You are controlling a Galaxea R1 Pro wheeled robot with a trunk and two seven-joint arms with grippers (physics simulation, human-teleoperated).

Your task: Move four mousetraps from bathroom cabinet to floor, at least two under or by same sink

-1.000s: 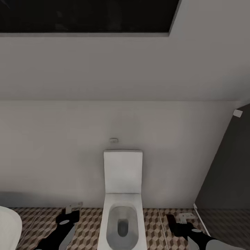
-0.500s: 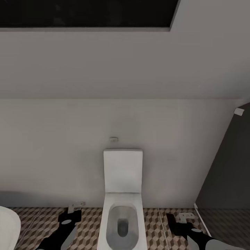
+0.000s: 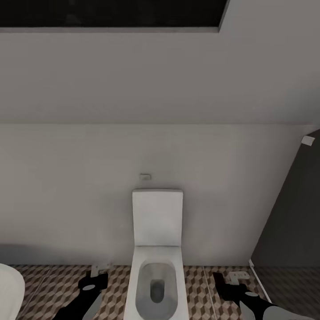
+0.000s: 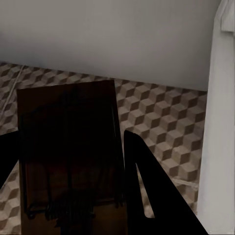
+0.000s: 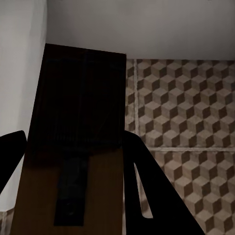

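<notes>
Mousetraps ride pinched flat in both grippers, one (image 4: 68,152) in the left gripper (image 3: 98,272), another (image 5: 73,142) in the right gripper (image 3: 234,278), low over the bathroom floor (image 3: 200,289) beside the toilet (image 3: 156,249), probably for setting down.

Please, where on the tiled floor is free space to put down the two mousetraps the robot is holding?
Bare bathroom floor lies between the toilet and the white basin edge, under the left gripper and its mousetrap. A narrower strip lies between the toilet and the dark partition, under the right gripper and its mousetrap. It is tightest beside the toilet.
</notes>
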